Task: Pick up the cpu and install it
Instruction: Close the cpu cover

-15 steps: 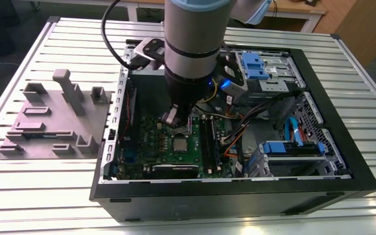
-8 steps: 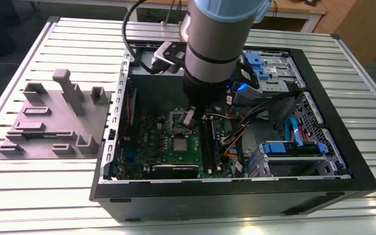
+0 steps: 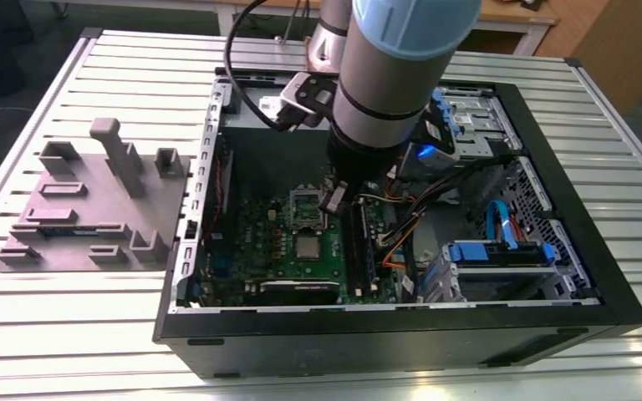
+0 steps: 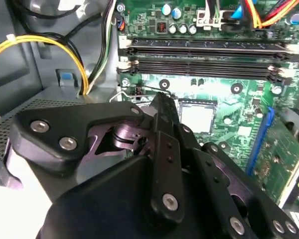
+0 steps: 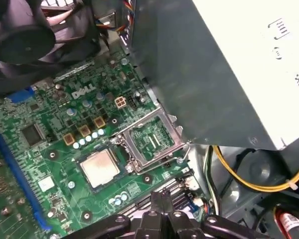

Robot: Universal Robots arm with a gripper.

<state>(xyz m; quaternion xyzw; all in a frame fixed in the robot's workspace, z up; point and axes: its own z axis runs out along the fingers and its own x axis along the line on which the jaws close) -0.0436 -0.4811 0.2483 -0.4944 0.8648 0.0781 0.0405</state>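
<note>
The cpu (image 3: 307,247) is a small silver-grey square lying flat in the socket on the green motherboard (image 3: 265,251), inside the open computer case. In both wrist views the cpu (image 5: 100,167) (image 4: 197,115) shows its bare metal top. The socket's metal retention frame (image 5: 152,137) is swung open beside it, toward the power supply. My gripper (image 3: 333,199) hangs above the board near the open frame and the memory slots (image 4: 204,57), clear of the cpu. Its black fingers (image 4: 162,107) are shut together with nothing between them.
The grey power-supply box (image 5: 224,64) with a white label stands close to the socket. Yellow and orange cables (image 4: 84,64) run along the case wall. Blue drive brackets (image 3: 500,251) fill the case at the exterior view's right. A grey fixture plate (image 3: 93,209) lies on the slatted table outside the case.
</note>
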